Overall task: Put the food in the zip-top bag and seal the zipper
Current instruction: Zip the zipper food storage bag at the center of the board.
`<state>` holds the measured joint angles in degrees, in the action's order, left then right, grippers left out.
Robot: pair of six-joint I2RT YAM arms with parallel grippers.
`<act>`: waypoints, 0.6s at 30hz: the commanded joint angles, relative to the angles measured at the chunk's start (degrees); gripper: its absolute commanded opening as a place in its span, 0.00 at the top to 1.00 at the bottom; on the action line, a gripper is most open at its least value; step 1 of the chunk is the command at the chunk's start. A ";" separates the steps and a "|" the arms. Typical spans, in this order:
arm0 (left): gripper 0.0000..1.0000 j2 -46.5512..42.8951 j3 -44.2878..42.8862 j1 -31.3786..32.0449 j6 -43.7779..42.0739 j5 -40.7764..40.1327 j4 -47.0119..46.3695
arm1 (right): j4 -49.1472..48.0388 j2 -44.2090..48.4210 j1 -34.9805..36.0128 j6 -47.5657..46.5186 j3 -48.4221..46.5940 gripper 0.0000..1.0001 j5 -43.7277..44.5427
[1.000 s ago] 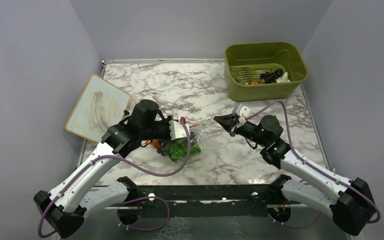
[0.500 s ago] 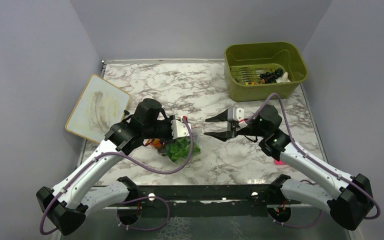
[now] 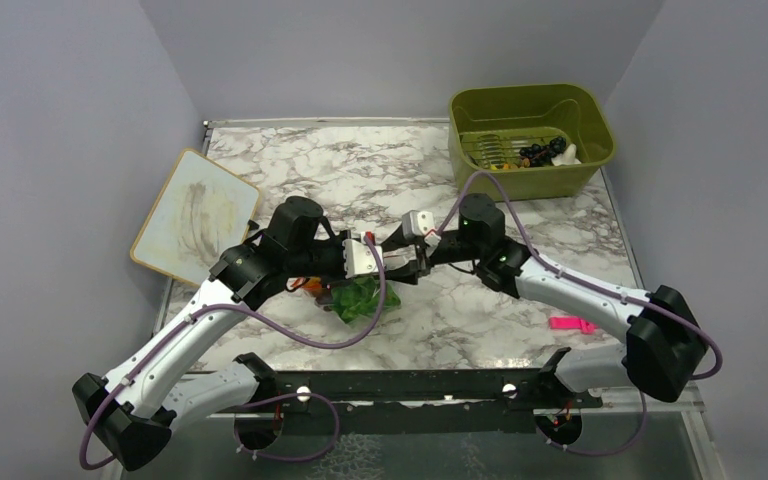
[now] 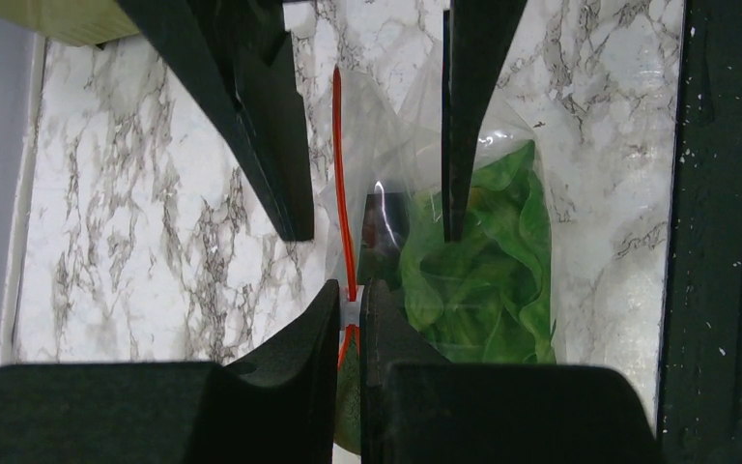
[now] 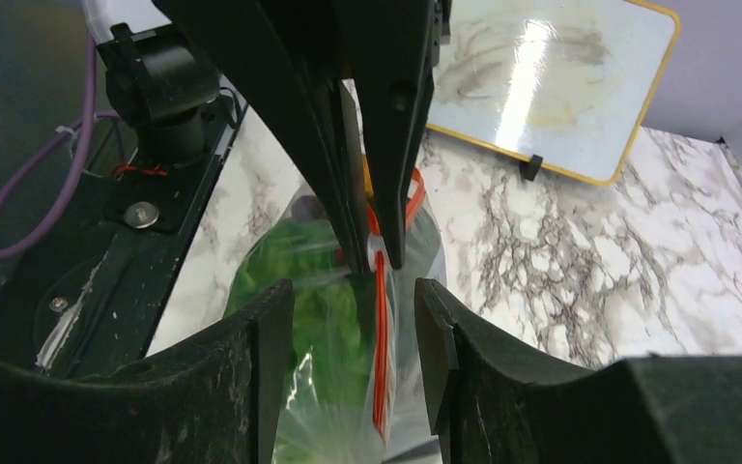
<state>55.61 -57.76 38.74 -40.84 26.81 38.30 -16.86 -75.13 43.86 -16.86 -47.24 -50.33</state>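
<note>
Between jaws of left end effector [image 4: 349, 290], zipper [image 4: 338, 164] of zip-top bag [image 4: 396, 126]

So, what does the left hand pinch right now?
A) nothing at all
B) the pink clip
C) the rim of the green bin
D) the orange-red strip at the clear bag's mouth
D: in the left wrist view, the left hand is closed on the orange-red strip of the clear bag.
</note>
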 commanded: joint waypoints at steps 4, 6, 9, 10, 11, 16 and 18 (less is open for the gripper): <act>1.00 -1.43 -1.19 -0.07 0.53 2.48 -2.49 | 0.12 -5.22 3.51 -2.99 -5.28 0.61 4.95; 1.00 -1.69 -1.14 -0.06 1.20 2.15 -2.76 | 0.25 -5.63 3.54 -3.71 -4.89 0.76 6.02; 1.00 -2.28 -0.93 -0.07 1.46 1.77 -2.87 | -0.39 -4.64 3.52 -4.01 -3.72 0.99 9.69; 1.00 -2.60 -0.81 -0.07 1.46 1.48 -2.87 | -0.87 -4.25 3.52 -4.09 -3.27 0.99 10.91; 1.00 -2.80 -0.58 -0.07 1.59 1.29 -2.88 | -0.86 -3.88 3.56 -4.37 -3.04 0.99 12.20; 1.00 -4.28 0.55 -0.07 1.77 -0.08 -2.96 | 0.78 -1.38 3.47 -6.83 -1.43 0.99 19.21; 1.00 -4.78 0.78 -0.07 1.82 -0.32 -2.94 | 2.25 -0.49 3.52 -8.06 -0.87 0.99 21.07</act>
<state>53.87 -57.36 38.48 -39.55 26.92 37.58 -17.12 -77.56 48.34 -22.70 -49.87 -41.32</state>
